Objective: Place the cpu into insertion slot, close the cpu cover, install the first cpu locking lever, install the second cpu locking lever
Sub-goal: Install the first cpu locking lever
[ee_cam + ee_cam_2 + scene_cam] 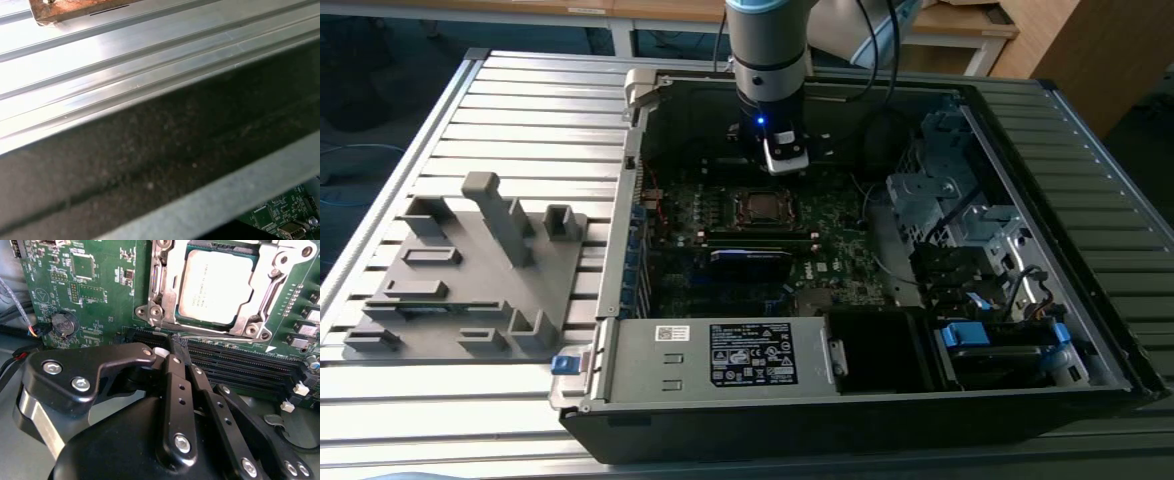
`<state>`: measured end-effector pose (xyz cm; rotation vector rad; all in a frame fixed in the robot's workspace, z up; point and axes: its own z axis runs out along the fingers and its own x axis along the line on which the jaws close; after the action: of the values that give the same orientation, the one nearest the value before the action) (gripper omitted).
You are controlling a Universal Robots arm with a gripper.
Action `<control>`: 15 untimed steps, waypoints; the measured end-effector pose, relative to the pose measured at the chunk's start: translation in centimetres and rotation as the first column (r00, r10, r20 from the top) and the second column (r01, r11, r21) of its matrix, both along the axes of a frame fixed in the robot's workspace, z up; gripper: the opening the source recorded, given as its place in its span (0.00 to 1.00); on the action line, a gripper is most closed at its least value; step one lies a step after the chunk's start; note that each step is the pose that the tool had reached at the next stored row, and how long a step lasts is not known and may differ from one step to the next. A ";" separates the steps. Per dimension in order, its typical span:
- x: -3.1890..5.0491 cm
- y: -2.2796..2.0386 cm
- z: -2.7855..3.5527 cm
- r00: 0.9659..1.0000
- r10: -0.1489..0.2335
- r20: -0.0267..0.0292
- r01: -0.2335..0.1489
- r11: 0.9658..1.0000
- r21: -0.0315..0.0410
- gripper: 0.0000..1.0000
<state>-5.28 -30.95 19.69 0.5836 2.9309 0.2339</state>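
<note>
On a ribbed metal counter (520,90) lies an opened computer case (1067,250) with its green circuit board (100,295) exposed. In the second wrist view the cpu (217,287) already sits in the insertion slot (280,305) with the cpu cover (167,285) down around it, so I judge the levers remain. The gripper (172,352) hangs just beside the socket, its fingers pressed together and holding nothing.

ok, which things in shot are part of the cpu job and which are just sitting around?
Job:
- cpu, seated in the insertion slot
- cpu cover, framing the chip
- gripper, close beside the socket

Lying about:
- power supply box
- grey fixture block at the exterior view's left
- memory slots
- coin battery
</note>
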 end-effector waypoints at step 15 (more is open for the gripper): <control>0.00 -0.06 -0.12 1.000 0.000 0.000 0.000 1.000 -0.007 0.10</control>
<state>-5.28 -31.01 19.58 0.5827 2.9303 0.2241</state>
